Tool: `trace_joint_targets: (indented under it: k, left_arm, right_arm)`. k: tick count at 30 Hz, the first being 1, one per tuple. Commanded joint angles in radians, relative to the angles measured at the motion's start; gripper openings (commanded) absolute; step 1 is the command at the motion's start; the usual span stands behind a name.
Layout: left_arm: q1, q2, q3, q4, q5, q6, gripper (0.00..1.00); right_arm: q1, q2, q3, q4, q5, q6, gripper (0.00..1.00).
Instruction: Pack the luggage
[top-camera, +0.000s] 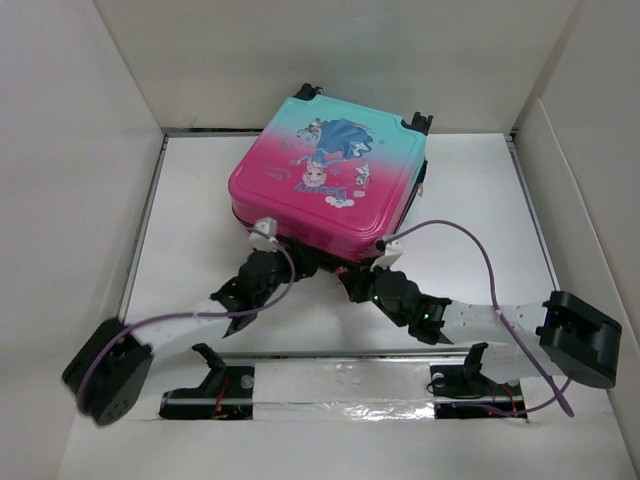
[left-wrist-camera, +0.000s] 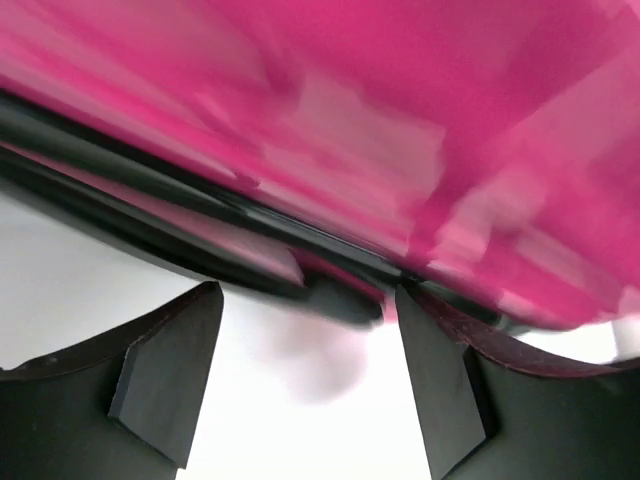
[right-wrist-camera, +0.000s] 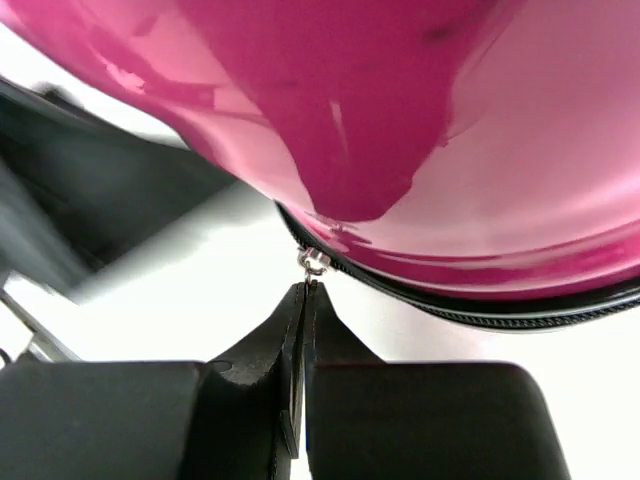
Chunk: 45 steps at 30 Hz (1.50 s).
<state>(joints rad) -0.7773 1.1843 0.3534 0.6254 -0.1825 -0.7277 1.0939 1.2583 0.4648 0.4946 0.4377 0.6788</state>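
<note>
From above, the right gripper's fingertips show just in front of the luggage's near edge. The left wrist view is smeared with blur and crops the shell. The zipper pull (right-wrist-camera: 313, 263) disappears between the right gripper's (right-wrist-camera: 303, 292) pressed-together fingers, and a blurred dark shape (right-wrist-camera: 110, 200) on the left is unidentifiable.

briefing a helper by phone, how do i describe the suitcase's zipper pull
Find the pink-and-teal suitcase lying flat mid-table. A black zipper line runs along its near pink edge, and the zipper pull sits on it, pinched at the tips of the shut right hand. It is the only small silver metal piece there.
</note>
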Motion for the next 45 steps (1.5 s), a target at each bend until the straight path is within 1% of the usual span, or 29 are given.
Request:
trace_joint_targets:
  k: [1, 2, 3, 4, 5, 6, 7, 8, 9, 10, 11, 12, 13, 15, 16, 17, 18, 19, 20, 21, 23, 25, 26, 29, 33, 36, 38, 42, 45]
  left_arm:
    - [0.131, -0.283, 0.002, -0.056, -0.107, 0.036, 0.68]
    - [0.153, -0.402, 0.01, -0.102, -0.136, 0.037, 0.69]
    - [0.195, -0.455, 0.019, -0.166, -0.167, 0.033, 0.69]
    - [0.213, -0.497, 0.03, -0.187, -0.263, 0.03, 0.7]
    - [0.231, -0.553, 0.057, -0.202, -0.32, -0.028, 0.72]
    - [0.289, -0.567, 0.068, -0.17, -0.368, -0.054, 0.74]
    - [0.324, -0.568, 0.076, -0.123, -0.374, -0.062, 0.75]
    - [0.363, -0.522, 0.119, -0.103, -0.364, -0.085, 0.75]
    - [0.404, -0.481, 0.157, -0.105, -0.341, -0.132, 0.75]
    - [0.48, -0.439, 0.195, -0.124, -0.293, -0.15, 0.75]
    - [0.518, -0.351, 0.256, -0.136, -0.276, -0.165, 0.75]
    - [0.557, -0.307, 0.278, -0.169, -0.255, -0.218, 0.75]
    - [0.664, -0.275, 0.291, -0.168, -0.176, -0.24, 0.75]
    - [0.772, -0.201, 0.282, -0.132, -0.073, -0.295, 0.73]
    - [0.82, -0.178, 0.268, -0.089, 0.043, -0.352, 0.72]
    - [0.878, -0.116, 0.259, -0.052, 0.093, -0.363, 0.71]
    - [0.891, -0.073, 0.274, -0.05, 0.132, -0.375, 0.71]
    - [0.901, -0.028, 0.297, -0.058, 0.232, -0.375, 0.71]
    - [0.902, 0.065, 0.347, -0.067, 0.267, -0.342, 0.71]
    - [0.892, 0.105, 0.361, -0.082, 0.293, -0.334, 0.71]
    - [0.892, 0.196, 0.355, -0.026, 0.371, -0.351, 0.7]
    - [0.871, 0.241, 0.319, 0.065, 0.414, -0.377, 0.69]
    - [0.859, 0.279, 0.311, 0.086, 0.425, -0.378, 0.69]
    - [0.796, 0.322, 0.312, 0.105, 0.434, -0.357, 0.68]
    - [0.715, 0.331, 0.269, 0.168, 0.439, -0.343, 0.68]
    - [0.629, 0.31, 0.243, 0.172, 0.423, -0.302, 0.69]
    - [0.574, 0.279, 0.219, 0.171, 0.399, -0.282, 0.69]
    - [0.535, 0.227, 0.133, 0.2, 0.399, -0.268, 0.68]
    - [0.526, 0.199, 0.096, 0.191, 0.422, -0.24, 0.69]
  right_arm:
    - [0.049, -0.072, -0.014, 0.193, -0.059, 0.041, 0.0]
    - [0.049, -0.088, -0.018, 0.162, -0.06, 0.038, 0.0]
    - [0.049, -0.102, -0.021, 0.147, -0.063, 0.027, 0.0]
    - [0.049, -0.118, -0.022, 0.13, -0.063, 0.021, 0.0]
    - [0.049, -0.126, -0.022, 0.099, -0.07, 0.016, 0.0]
    - [0.049, -0.134, -0.022, 0.09, -0.073, 0.007, 0.0]
    - [0.049, -0.138, -0.026, 0.084, -0.079, 0.001, 0.0]
    - [0.049, -0.152, -0.028, 0.073, -0.086, -0.013, 0.0]
    - [0.049, -0.161, -0.028, 0.056, -0.096, -0.022, 0.0]
    - [0.049, -0.174, -0.023, 0.039, -0.1, -0.027, 0.0]
    - [0.049, -0.186, -0.023, 0.015, -0.102, -0.033, 0.0]
    - [0.049, -0.201, -0.022, 0.003, -0.105, -0.045, 0.0]
    - [0.049, -0.21, -0.02, -0.011, -0.106, -0.045, 0.0]
    - [0.049, -0.238, -0.034, -0.025, -0.119, -0.045, 0.0]
    - [0.049, -0.247, -0.041, -0.024, -0.12, -0.047, 0.0]
    - [0.049, -0.253, -0.049, -0.024, -0.122, -0.045, 0.0]
    - [0.049, -0.263, -0.066, -0.019, -0.135, -0.044, 0.0]
    - [0.049, -0.276, -0.072, -0.018, -0.142, -0.044, 0.0]
    - [0.049, -0.281, -0.077, -0.018, -0.151, -0.044, 0.0]
    - [0.049, -0.283, -0.08, -0.022, -0.163, -0.045, 0.0]
    - [0.049, -0.28, -0.074, -0.031, -0.171, -0.05, 0.0]
    - [0.049, -0.266, -0.061, -0.037, -0.182, -0.058, 0.0]
    - [0.049, -0.248, -0.054, -0.042, -0.186, -0.061, 0.0]
    - [0.049, -0.196, -0.02, -0.044, -0.206, -0.071, 0.0]
    - [0.049, -0.102, 0.044, -0.025, -0.234, -0.094, 0.0]
    - [0.058, -0.037, 0.112, 0.001, -0.255, -0.117, 0.0]
    - [0.069, 0.039, 0.159, 0.007, -0.269, -0.136, 0.0]
    - [0.089, 0.218, 0.34, -0.011, -0.307, -0.183, 0.0]
    - [0.135, 0.294, 0.435, -0.043, -0.315, -0.22, 0.0]
